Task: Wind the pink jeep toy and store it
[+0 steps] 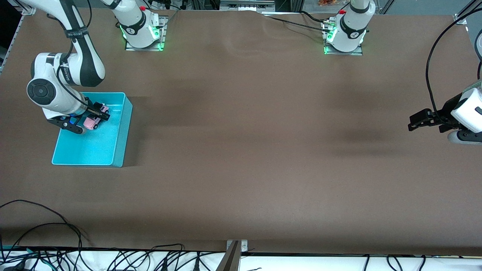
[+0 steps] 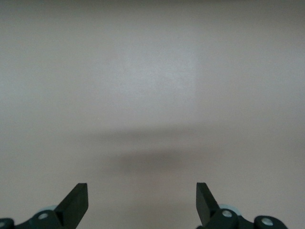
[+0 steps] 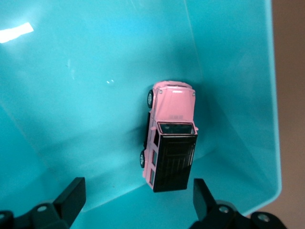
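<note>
The turquoise bin (image 1: 119, 130) is sitting at about nine o'clock on the brown table (image 1: 244, 150), toward the right arm's end. Its walls are hemming in the pink jeep toy (image 3: 170, 136), which is lying close against one wall, leaving open floor elsewhere in the bin. The right gripper (image 3: 138, 198) is hanging spread over it. From the centre out to three o'clock bare tabletop is lying under the waiting, open left gripper (image 2: 142, 202).

Turquoise bin (image 3: 95, 95): smooth, glossy plastic with glare spots. Pink jeep toy (image 3: 170, 135): glossy pink body, ribbed black roof. Tabletop (image 1: 263, 150): matt brown, cloth-like covering.
</note>
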Robot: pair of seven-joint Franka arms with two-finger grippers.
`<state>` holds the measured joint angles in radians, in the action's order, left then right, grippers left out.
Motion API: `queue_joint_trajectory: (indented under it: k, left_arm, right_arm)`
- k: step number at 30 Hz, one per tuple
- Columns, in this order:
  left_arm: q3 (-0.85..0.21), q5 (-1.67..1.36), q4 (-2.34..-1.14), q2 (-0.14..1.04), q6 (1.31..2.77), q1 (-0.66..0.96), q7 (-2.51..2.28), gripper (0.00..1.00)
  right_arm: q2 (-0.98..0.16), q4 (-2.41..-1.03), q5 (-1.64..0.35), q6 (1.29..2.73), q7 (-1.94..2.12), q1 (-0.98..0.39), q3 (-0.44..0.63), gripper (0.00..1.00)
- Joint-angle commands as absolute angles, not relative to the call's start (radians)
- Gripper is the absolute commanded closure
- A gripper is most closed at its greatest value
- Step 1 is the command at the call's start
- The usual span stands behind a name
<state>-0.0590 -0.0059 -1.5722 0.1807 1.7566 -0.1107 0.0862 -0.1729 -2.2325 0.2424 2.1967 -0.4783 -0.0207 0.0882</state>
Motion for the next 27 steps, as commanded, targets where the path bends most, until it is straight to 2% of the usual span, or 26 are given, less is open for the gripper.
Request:
queue_joint_trajectory:
  k: [1,9,14,27]
  left_arm:
    - [-0.058,-0.021,-1.578,0.175,1.752,-0.11,0.106,0.0]
    - [-0.057,-0.021,-1.578,0.175,1.752,-0.112,0.106,0.0]
    - [-0.058,-0.021,-1.578,0.175,1.752,-0.112,0.106,0.0]
    - [-0.058,-0.021,-1.572,0.172,1.75,-0.11,0.106,0.0]
  right_arm:
    - [-0.137,-2.212,0.239,2.203,-0.546,-0.018,0.055,0.0]
    - [-0.104,-2.083,0.056,2.168,-0.543,-0.017,0.057,0.0]
    - [-0.106,-1.996,0.0,2.083,-0.541,-0.018,0.058,0.0]
    - [-0.104,-1.772,-0.034,1.684,-0.269,-0.018,0.061,0.0]
